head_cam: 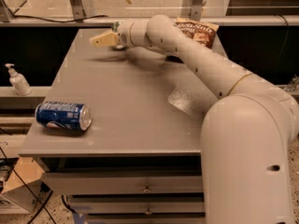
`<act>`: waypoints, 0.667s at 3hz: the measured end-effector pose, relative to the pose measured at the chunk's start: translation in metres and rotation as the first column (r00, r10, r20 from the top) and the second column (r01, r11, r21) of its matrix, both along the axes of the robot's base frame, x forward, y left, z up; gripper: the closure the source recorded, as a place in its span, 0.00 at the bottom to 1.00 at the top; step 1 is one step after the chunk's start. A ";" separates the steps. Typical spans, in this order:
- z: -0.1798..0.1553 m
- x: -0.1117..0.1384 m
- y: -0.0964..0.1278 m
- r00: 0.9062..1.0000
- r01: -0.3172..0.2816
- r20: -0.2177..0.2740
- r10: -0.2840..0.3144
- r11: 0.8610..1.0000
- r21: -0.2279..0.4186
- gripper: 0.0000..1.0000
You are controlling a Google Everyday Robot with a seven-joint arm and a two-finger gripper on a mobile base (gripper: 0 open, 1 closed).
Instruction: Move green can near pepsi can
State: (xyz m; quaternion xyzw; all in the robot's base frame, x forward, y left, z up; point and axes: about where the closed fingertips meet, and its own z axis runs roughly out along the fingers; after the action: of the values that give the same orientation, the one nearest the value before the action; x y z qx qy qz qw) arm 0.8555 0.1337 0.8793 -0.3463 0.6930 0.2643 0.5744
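Note:
The pepsi can (pixel 63 116) lies on its side near the front left corner of the grey table (pixel 131 106), silver top facing right. My gripper (pixel 101 39) is at the far side of the table, left of centre, pointing left and held low over the surface. The arm reaches to it from the right foreground. The green can is almost wholly hidden behind the gripper's wrist; only a small green sliver (pixel 115 26) shows at its upper edge. The gripper is far from the pepsi can, at the opposite end of the table.
A brown snack bag (pixel 198 31) lies at the back right, behind the arm. A white pump bottle (pixel 18 80) stands on a ledge left of the table. Drawers (pixel 145 186) sit under the front edge. Metal frame posts rise behind the table.

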 end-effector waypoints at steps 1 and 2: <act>-0.017 0.007 -0.002 0.999 0.031 -0.039 -0.031 1.000 0.002 0.00; -0.029 0.011 -0.002 0.997 0.034 -0.068 -0.033 0.999 0.011 0.16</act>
State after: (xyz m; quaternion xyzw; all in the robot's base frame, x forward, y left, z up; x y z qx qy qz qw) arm 0.8662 0.1319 0.8506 -0.3217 0.7163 0.2705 0.5570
